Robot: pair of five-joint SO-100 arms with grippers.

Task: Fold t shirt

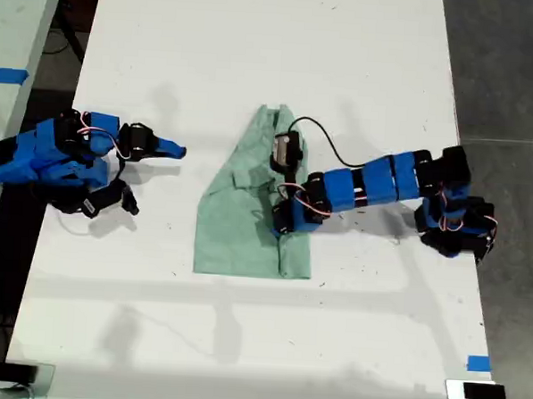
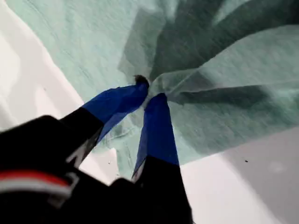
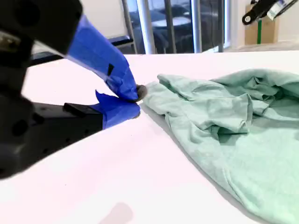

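The pale mint-green t shirt (image 1: 243, 221) lies bunched in the middle of the white table (image 1: 256, 56), narrow end toward the far edge. My first gripper (image 1: 282, 205) reaches over it from the exterior view's right. In the first wrist view its blue fingertips (image 2: 156, 100) are shut on a raised fold of the t shirt (image 2: 224, 70), with creases running out from the pinch. My second gripper (image 1: 178, 148) rests at the exterior view's left, apart from the cloth. In the second wrist view, my second gripper (image 3: 135, 101) is shut on nothing, just short of the t shirt's (image 3: 233, 135) edge.
Blue tape marks (image 1: 478, 362) sit near the table's right edge in the exterior view. Dark floor (image 1: 515, 69) lies beyond that edge. A second pale surface (image 1: 16, 25) with blue tape stands at the exterior view's left. A black cable (image 1: 328, 140) loops above the first arm.
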